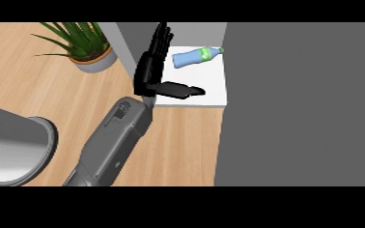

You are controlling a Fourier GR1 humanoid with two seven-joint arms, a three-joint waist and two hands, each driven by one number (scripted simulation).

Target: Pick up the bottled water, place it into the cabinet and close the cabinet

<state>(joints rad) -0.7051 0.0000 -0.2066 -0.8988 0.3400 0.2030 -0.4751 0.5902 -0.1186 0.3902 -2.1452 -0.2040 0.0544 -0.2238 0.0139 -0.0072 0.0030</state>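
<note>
Head view: the pale blue plastic water bottle with a green label band (197, 57) is lying on its side on the white floor of the cabinet (214, 99), already inside the grey-walled opening. Its long axis is running slantwise, cap end pointing up and to the right, away from the left hand (153, 70). The bottle is sitting just to the right of that hand's fingertips, near but apart from them; no contact is showing.

The left hand is standing wide: fingers straight and pointing away from the robot along the cabinet's left wall, thumb sticking out rightward over the white floor, holding nothing. The right hand is not appearing anywhere in this view, so the left is the only one near.

Judgement: placing looks done; closing the cabinet is what remains. A large dark grey panel (292, 101) is filling the right side, likely the door, though I cannot confirm this.

Elsewhere on the wooden surface (185, 145), left of the hand: a potted green plant (89, 48).
</note>
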